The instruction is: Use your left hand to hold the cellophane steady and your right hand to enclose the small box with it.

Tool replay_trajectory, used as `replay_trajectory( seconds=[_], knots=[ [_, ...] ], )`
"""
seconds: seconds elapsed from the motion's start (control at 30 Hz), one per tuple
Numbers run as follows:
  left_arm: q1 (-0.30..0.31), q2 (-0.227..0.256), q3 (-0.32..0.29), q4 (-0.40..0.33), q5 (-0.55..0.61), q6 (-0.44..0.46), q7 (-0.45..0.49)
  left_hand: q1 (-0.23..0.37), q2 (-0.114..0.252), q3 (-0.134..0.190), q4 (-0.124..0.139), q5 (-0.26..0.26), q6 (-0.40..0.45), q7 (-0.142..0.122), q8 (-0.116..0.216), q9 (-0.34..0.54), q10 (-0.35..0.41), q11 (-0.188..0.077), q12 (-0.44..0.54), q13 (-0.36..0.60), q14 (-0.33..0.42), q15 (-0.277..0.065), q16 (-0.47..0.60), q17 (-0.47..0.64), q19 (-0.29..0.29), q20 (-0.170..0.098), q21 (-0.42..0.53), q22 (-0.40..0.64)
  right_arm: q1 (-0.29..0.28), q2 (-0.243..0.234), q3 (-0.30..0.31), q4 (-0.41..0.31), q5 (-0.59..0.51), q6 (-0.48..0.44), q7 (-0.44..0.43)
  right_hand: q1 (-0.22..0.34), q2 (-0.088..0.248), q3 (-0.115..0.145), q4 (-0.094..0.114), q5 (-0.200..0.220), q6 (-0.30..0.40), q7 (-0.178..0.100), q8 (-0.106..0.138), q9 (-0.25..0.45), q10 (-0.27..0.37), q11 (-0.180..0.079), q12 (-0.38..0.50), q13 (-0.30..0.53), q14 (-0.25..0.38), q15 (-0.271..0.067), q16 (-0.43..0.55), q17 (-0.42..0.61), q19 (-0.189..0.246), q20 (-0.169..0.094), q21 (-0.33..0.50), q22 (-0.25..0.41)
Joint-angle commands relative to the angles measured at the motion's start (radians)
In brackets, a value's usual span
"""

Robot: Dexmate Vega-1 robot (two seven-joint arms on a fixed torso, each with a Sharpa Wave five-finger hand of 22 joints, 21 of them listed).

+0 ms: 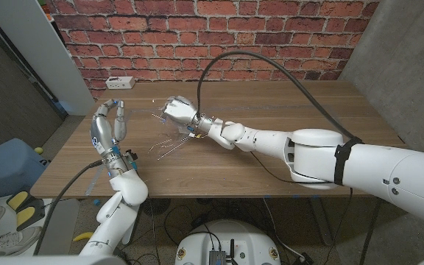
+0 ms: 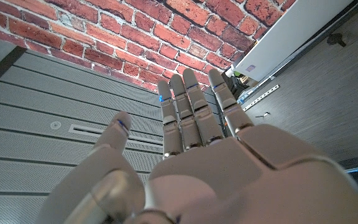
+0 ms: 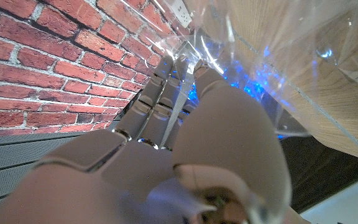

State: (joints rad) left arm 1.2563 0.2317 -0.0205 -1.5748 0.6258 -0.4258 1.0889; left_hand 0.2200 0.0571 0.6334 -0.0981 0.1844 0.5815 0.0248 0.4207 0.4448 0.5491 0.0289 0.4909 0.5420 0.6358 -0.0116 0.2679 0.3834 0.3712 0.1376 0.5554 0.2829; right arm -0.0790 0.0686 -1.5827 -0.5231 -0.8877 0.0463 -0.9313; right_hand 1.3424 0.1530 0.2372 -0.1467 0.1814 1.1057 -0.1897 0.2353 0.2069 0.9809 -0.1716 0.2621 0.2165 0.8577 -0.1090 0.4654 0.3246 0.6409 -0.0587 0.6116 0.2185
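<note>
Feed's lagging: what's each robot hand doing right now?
Left robot hand: open, raised, holding nothing.
Right robot hand: gripping the cellophane.

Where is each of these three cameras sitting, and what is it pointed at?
Head view: on the robot's head, looking down at the wooden table; both arms, left hand, right hand in cellophane.
Left wrist view: behind the left hand, facing the brick wall.
Right wrist view: behind the right hand, facing cellophane.
All share the brick wall.
</note>
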Motion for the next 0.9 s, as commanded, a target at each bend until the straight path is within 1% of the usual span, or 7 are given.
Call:
replay_trajectory(
  seconds=[0.03, 0.3, 0.37, 0.5, 0.63, 0.73, 0.9],
  knots=[
    [0.021, 0.061, 0.049, -0.005, -0.118, -0.098, -0.016, -0.009, 0.0, -0.004, 0.0, -0.006, -0.019, -0.013, -0.014, -0.005, -0.012, 0.003, -0.015, -0.005, -0.011, -0.001, -0.009, -0.006, -0.003, 0.008, 0.004, -0.001, -0.014, 0.067, -0.034, 0.077, -0.012, 0.063, 0.022, 0.007, 0.01, -0.001, 0.001, -0.001, 0.009, -0.002, -0.003, 0.005, 0.004, -0.005, -0.008, 0.001, 0.004, -0.134, -0.008, -0.003, -0.008, -0.137, 0.008, -0.001],
    [0.023, 0.14, 0.086, -0.027, -0.247, -0.033, -0.099, -0.017, 0.001, 0.0, -0.006, -0.002, -0.082, -0.021, -0.052, -0.023, -0.044, 0.006, -0.048, -0.023, -0.05, 0.007, -0.034, -0.032, -0.002, 0.017, 0.004, -0.011, -0.019, 0.069, -0.048, 0.038, -0.001, 0.06, 0.094, 0.01, 0.019, -0.002, 0.005, 0.001, -0.022, -0.01, -0.024, 0.005, -0.03, -0.01, -0.036, 0.002, -0.033, -0.134, -0.046, -0.024, -0.042, -0.137, 0.03, -0.008],
    [0.017, 0.159, 0.094, -0.027, -0.28, -0.018, -0.129, -0.02, 0.002, 0.0, -0.006, -0.002, -0.093, -0.022, -0.061, -0.028, -0.048, 0.006, -0.054, -0.027, -0.051, 0.007, -0.036, -0.038, -0.004, 0.018, 0.003, -0.013, -0.017, 0.023, -0.039, -0.058, 0.005, 0.042, 0.176, 0.014, 0.023, 0.005, 0.01, 0.004, -0.09, -0.018, -0.042, 0.004, -0.09, -0.016, -0.063, 0.0, -0.082, -0.133, -0.093, -0.047, -0.084, -0.131, 0.054, -0.022],
    [0.002, 0.197, 0.11, -0.028, -0.338, 0.024, -0.192, -0.029, 0.002, 0.0, -0.007, -0.001, -0.127, -0.024, -0.086, -0.042, -0.062, 0.011, -0.072, -0.038, -0.073, 0.013, -0.049, -0.054, -0.015, 0.023, -0.002, -0.02, -0.026, -0.023, -0.02, -0.155, 0.001, 0.002, 0.265, -0.024, 0.019, 0.012, 0.024, 0.013, -0.318, -0.024, -0.051, 0.0, -0.328, -0.024, -0.081, -0.008, -0.188, -0.131, -0.177, -0.073, -0.125, -0.1, 0.087, -0.037],
    [-0.015, 0.239, 0.127, -0.034, -0.384, 0.077, -0.259, -0.042, -0.001, -0.003, -0.006, 0.001, -0.151, -0.028, -0.11, -0.06, -0.092, 0.017, -0.099, -0.051, -0.105, 0.017, -0.063, -0.073, -0.043, 0.031, -0.015, -0.03, -0.035, -0.05, -0.002, -0.207, -0.007, -0.018, 0.313, -0.059, 0.015, 0.001, 0.033, 0.018, -0.397, -0.026, -0.05, -0.004, -0.438, -0.025, -0.08, -0.014, -0.229, -0.128, -0.188, -0.066, -0.141, -0.092, 0.087, -0.041],
    [-0.025, 0.28, 0.139, -0.046, -0.422, 0.126, -0.325, -0.06, -0.01, -0.01, -0.007, -0.002, -0.168, -0.036, -0.139, -0.09, -0.097, 0.016, -0.123, -0.072, -0.146, 0.025, -0.075, -0.1, -0.081, 0.052, -0.036, -0.046, -0.038, -0.072, 0.008, -0.251, -0.015, -0.03, 0.366, -0.12, -0.004, -0.027, 0.053, 0.022, -0.446, -0.027, -0.052, -0.007, -0.502, -0.014, -0.083, -0.017, -0.268, -0.123, -0.208, -0.074, -0.147, -0.08, 0.079, -0.043],
    [-0.035, 0.337, 0.161, -0.076, -0.467, 0.21, -0.409, -0.104, -0.023, -0.026, 0.002, -0.012, -0.179, -0.048, -0.186, -0.15, -0.105, 0.004, -0.171, -0.122, -0.243, 0.019, -0.088, -0.151, -0.192, 0.05, -0.097, -0.075, -0.047, -0.095, 0.04, -0.293, -0.008, -0.031, 0.437, -0.314, -0.067, -0.115, 0.131, 0.049, -0.538, -0.03, -0.057, -0.013, -0.566, 0.016, -0.078, -0.02, -0.325, -0.107, -0.24, -0.093, -0.15, -0.036, 0.045, -0.047]
  ],
)
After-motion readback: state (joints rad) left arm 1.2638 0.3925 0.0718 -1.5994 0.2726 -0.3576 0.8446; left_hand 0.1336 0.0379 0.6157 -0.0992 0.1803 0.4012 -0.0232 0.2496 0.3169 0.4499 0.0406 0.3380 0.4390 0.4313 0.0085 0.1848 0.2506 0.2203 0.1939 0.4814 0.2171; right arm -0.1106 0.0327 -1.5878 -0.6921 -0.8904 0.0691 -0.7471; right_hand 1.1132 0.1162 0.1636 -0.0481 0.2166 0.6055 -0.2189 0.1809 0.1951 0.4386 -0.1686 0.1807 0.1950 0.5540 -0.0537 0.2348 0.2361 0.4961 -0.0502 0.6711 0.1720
